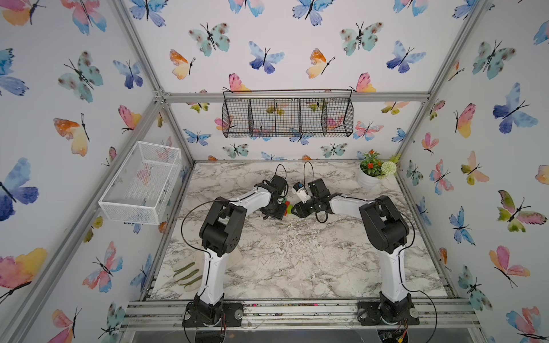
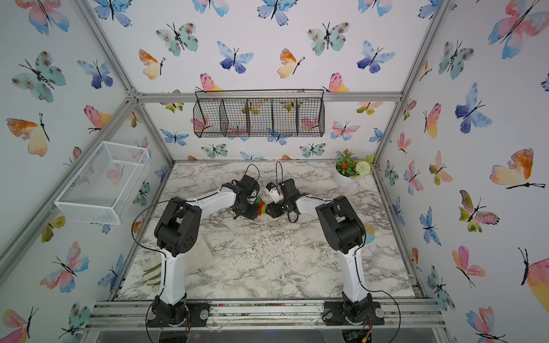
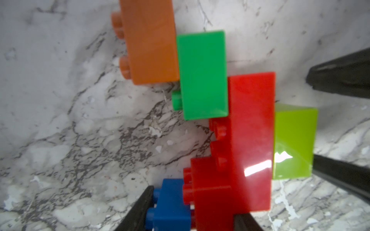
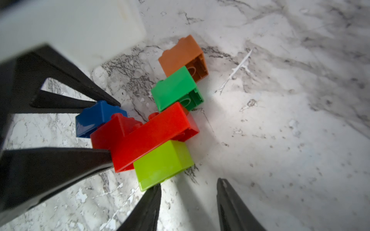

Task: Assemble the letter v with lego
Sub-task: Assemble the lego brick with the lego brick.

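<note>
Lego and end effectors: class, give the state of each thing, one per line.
V: six bricks joined, lying sideways on table.
Left end effector: half open, closing on V.
Right end effector: open, finger touching lime brick.
Black basket: empty.
White basket: empty.
Plant: upright.

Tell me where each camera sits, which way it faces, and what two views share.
Both top views: above the arm bases, facing down and back over the marble table; left arm and right arm show whole.
Left wrist: behind the left gripper, facing the lego V, blue brick nearest; own fingers show.
Right wrist: behind the right gripper, facing the V, lime brick nearest; own fingers show.
Shared: both wrist views show all six bricks.
</note>
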Available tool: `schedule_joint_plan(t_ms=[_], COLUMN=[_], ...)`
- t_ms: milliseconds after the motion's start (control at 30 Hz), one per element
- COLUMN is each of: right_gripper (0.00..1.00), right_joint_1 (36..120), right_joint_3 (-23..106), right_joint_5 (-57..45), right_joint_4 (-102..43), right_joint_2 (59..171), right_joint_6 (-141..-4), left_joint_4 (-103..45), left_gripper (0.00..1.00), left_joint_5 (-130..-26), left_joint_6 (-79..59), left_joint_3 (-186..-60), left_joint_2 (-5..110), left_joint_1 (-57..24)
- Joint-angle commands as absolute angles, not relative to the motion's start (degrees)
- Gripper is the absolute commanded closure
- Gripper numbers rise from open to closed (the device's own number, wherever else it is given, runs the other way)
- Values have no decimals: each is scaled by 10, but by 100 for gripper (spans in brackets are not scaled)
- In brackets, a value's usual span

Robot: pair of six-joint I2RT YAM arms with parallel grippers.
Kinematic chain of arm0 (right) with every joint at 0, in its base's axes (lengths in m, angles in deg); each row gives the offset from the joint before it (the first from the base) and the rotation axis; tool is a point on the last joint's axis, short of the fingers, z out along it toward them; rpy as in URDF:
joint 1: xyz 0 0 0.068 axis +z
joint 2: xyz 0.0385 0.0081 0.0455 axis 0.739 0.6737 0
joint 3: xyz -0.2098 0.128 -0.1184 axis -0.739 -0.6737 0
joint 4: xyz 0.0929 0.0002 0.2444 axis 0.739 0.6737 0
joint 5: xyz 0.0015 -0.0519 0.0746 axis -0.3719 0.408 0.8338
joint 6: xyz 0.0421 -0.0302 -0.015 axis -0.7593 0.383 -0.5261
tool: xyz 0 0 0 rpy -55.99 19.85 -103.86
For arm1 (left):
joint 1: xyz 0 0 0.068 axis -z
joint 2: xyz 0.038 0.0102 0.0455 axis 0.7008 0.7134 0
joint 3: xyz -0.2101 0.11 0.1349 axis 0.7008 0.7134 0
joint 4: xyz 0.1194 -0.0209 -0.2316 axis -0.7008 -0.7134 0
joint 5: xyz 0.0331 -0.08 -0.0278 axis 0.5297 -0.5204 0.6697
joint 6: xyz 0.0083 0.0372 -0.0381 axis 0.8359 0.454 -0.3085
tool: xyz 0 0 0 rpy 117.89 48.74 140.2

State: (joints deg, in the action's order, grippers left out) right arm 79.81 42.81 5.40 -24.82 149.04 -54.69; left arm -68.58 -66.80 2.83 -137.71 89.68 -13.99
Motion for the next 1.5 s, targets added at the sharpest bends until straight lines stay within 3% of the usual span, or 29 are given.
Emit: schedule_joint_plan(t_ms=[0, 933, 1300, 1467], right_gripper=[51, 51, 51, 51], right_joint_1=[800, 800, 799, 795], right_joint_3=[400, 404, 404, 402], right_joint_5=[57, 60, 42, 59], right_joint_4=[-169, -167, -158, -155], right_joint_2=[1535, 1537, 1521, 1495], right_joint_6=[-564, -564, -567, -580], left_joint_4=[-699, -702, -702, -699], left_gripper=[47, 58, 28, 24], left_joint_5=[-666, -667, -670, -682], left_joint_6=[20, 24, 21, 14], left_joint_3=[-1390, -1401, -1398, -1390], left_joint_2=[907, 918, 882, 850], left_joint_1=[-136, -136, -137, -141])
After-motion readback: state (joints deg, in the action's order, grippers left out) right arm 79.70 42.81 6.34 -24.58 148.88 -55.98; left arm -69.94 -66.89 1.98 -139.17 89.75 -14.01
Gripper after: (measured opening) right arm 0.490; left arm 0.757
